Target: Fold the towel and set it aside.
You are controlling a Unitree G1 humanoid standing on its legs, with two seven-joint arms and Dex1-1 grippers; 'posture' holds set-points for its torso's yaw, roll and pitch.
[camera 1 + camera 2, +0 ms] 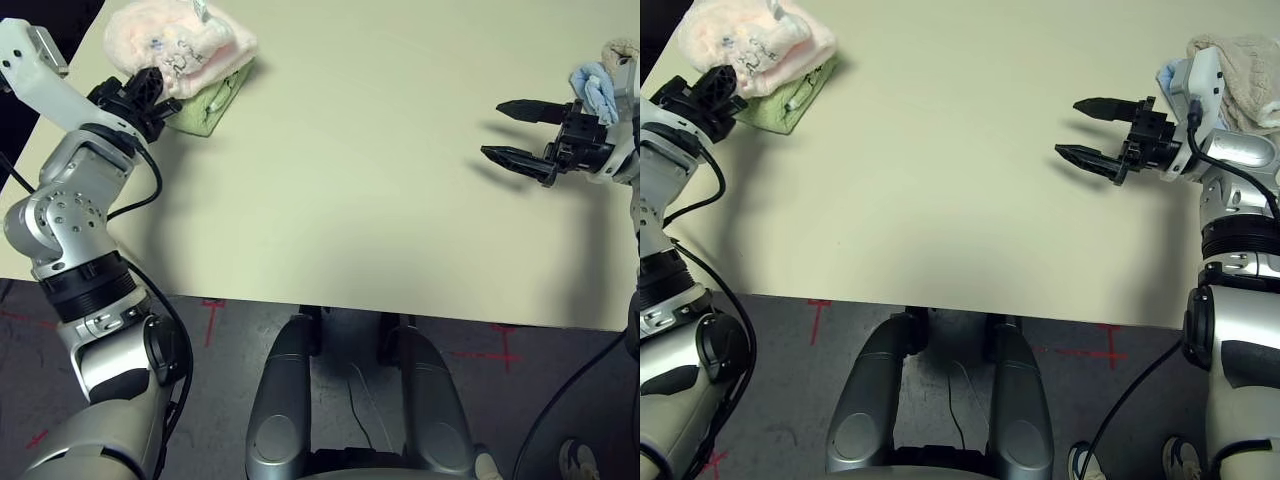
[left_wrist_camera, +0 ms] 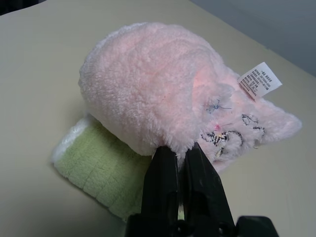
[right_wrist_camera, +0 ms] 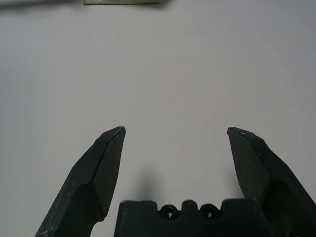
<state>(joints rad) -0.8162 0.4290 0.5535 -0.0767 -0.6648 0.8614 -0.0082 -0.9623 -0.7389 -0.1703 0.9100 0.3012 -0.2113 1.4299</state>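
Observation:
The pale pink towel (image 1: 180,40) lies folded in a rounded bundle at the table's far left corner, on top of a light green folded towel (image 1: 215,105). Its small print and white label (image 2: 259,81) face up. My left gripper (image 1: 150,85) is shut, its fingertips (image 2: 168,153) at the pink towel's (image 2: 158,84) lower edge where it meets the green one (image 2: 98,173); the pink edge is pinched between them. My right gripper (image 1: 492,130) hovers open over bare table at the far right, with nothing between its fingers (image 3: 111,148).
A blue folded towel (image 1: 597,90) and a beige one (image 1: 1245,60) sit at the table's right edge behind my right wrist. The cream table (image 1: 350,180) stretches bare between the two arms. Its front edge runs just ahead of my body.

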